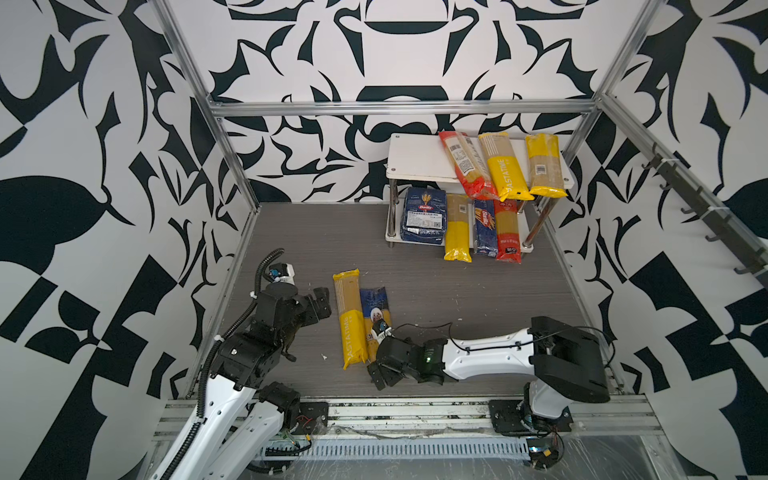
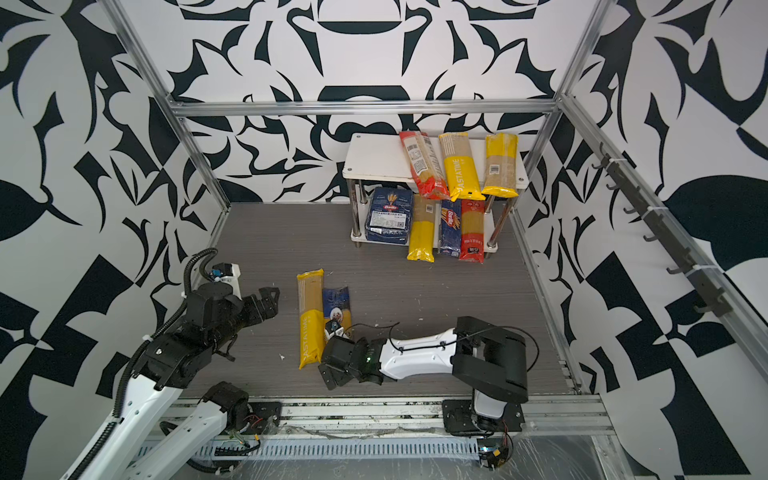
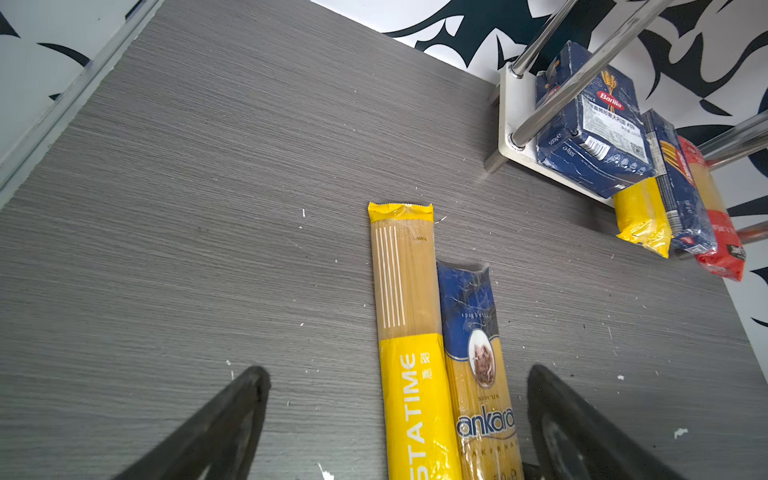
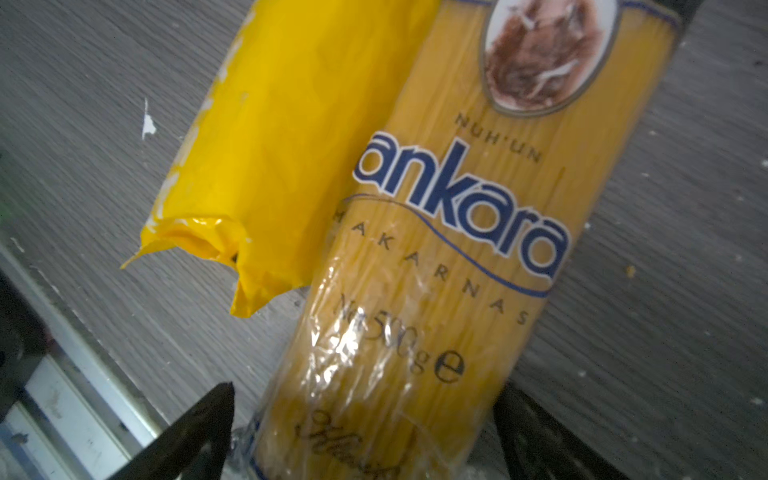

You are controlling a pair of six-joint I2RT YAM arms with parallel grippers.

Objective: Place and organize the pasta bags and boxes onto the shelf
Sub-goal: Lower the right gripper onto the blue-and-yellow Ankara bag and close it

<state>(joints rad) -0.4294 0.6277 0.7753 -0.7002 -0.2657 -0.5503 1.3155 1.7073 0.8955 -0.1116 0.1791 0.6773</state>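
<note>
One ankara bag [image 4: 436,249], between right pincer's [image 4: 365,392] jaws

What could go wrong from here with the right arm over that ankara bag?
The right gripper straddles the ankara bag near its end; lifted from there, the long bag may sag or swing.
The PASTATIME bag lies right against it, so the jaws might pinch or drag it too.
On the shelf, bags overhang the front edge; a nudge could tip them off.
</note>
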